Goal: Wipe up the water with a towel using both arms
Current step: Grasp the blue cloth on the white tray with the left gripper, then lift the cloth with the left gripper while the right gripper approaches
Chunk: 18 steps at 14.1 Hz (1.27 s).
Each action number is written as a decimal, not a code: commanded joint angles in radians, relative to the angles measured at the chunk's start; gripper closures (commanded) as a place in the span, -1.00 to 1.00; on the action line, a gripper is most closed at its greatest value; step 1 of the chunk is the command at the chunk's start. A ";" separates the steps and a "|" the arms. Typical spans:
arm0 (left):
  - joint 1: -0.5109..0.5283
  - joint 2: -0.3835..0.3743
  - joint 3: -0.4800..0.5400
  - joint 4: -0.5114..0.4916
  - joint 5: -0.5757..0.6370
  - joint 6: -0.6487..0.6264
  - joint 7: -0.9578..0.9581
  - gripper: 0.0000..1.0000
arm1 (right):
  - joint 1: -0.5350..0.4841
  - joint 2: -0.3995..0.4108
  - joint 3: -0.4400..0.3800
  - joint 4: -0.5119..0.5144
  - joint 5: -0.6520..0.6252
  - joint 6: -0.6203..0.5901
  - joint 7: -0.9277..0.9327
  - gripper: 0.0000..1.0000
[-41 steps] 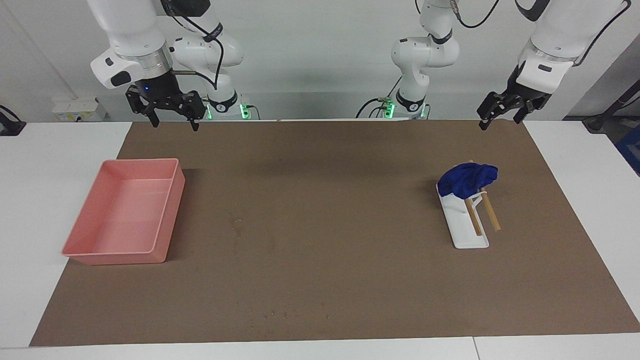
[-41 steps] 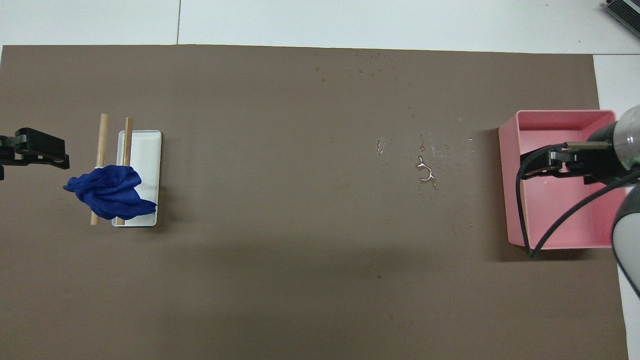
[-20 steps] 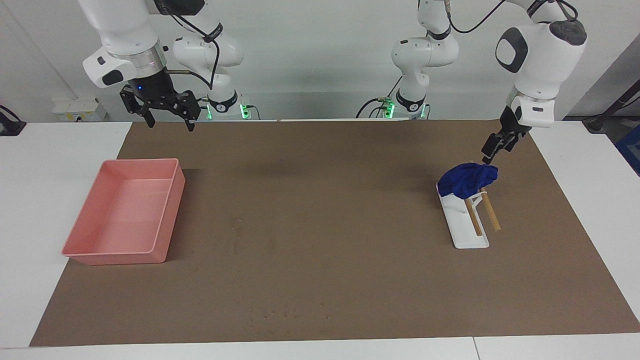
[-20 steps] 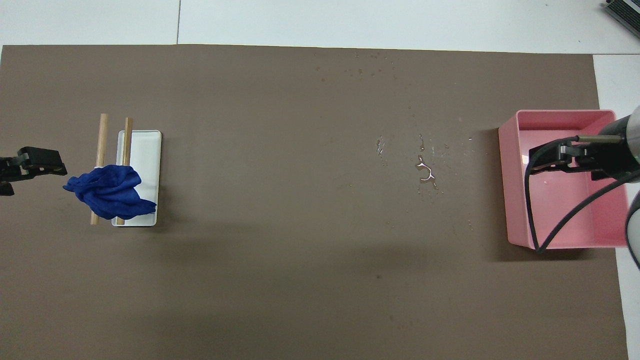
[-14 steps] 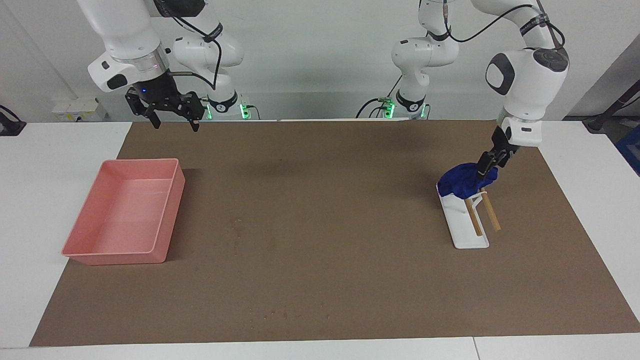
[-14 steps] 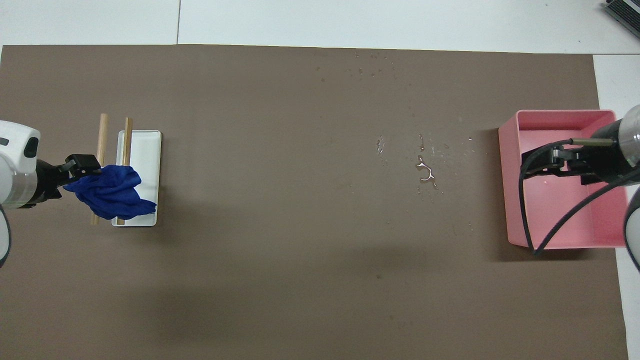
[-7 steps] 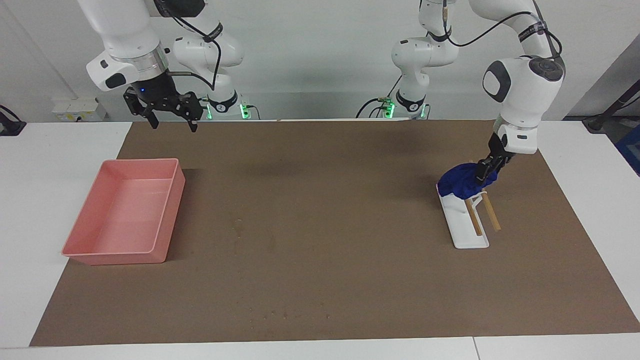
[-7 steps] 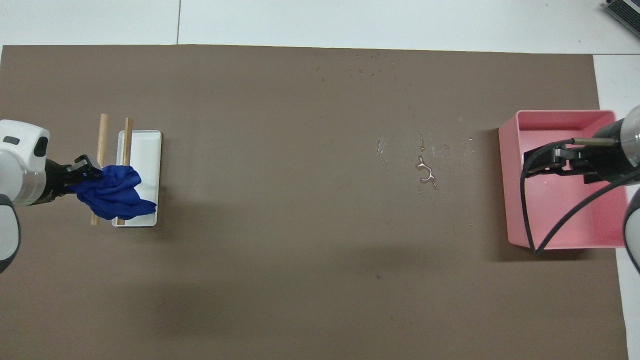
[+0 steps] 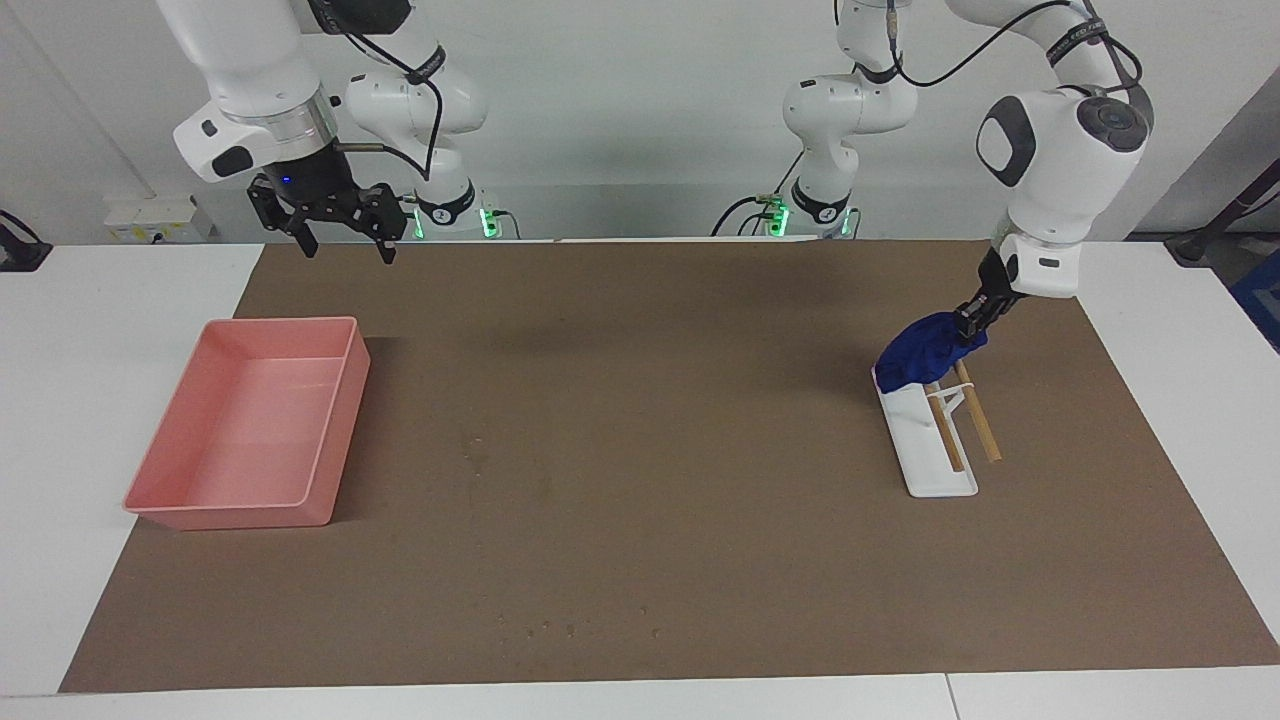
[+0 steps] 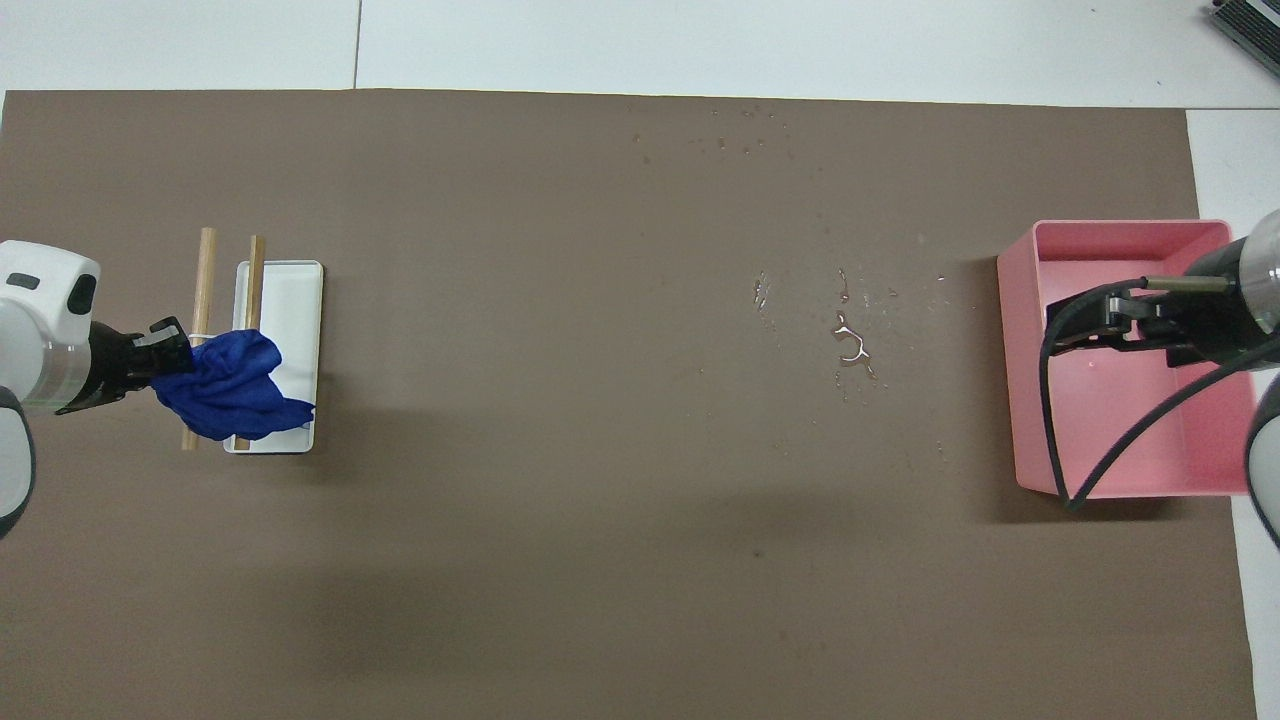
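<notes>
Since half a second ago my left gripper [image 9: 968, 322] has lifted slightly, pinching the towel [image 9: 918, 363] bunched over the white rack [image 9: 930, 455]. Right gripper [image 9: 342, 235] waits spread over the pink tray [image 9: 334, 433]. I read no writing anywhere.

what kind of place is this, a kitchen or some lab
Most likely a robotics lab, not a kitchen: two white arms stand at a white table covered by a brown mat, with staged props only, a pink tray and a blue towel on a small rack.
</notes>
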 commanded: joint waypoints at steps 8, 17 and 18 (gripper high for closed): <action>-0.221 -0.006 -0.036 0.352 -0.157 -0.377 -0.624 1.00 | 0.079 -0.006 0.017 -0.028 0.259 0.127 0.536 -0.98; -0.221 -0.002 -0.254 0.401 -0.257 -0.184 -1.267 1.00 | 0.194 0.035 0.017 -0.042 0.591 0.229 1.157 -0.97; -0.223 -0.002 -0.255 0.421 -0.277 -0.150 -1.333 1.00 | 0.197 0.043 0.017 -0.042 0.611 0.229 1.189 -0.94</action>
